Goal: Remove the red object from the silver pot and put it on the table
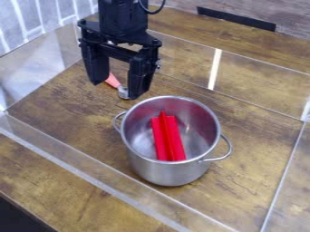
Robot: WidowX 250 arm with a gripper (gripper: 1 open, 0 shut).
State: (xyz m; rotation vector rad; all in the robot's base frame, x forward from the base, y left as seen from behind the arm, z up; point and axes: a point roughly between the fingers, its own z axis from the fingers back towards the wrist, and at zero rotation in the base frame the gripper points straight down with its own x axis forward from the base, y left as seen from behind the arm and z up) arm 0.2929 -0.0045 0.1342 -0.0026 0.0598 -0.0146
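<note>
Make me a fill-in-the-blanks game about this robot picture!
1. The red object lies inside the silver ____.
2. The gripper hangs above the table with its jaws ____.
3. The pot has ____ small loop handles.
4. The gripper holds ____.

Missing words: pot; open; two; nothing

Pink-handled spoon (112,84) on wood, partly hidden.

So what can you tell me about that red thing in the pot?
The red object is a bright red, flat, long block with ridges running along its length. It lies inside the silver pot, slanting from the far rim down to the bottom, and only the pot touches it. The hand hangs open, up and to the left, well clear of it. What it is made of I cannot tell.
</note>
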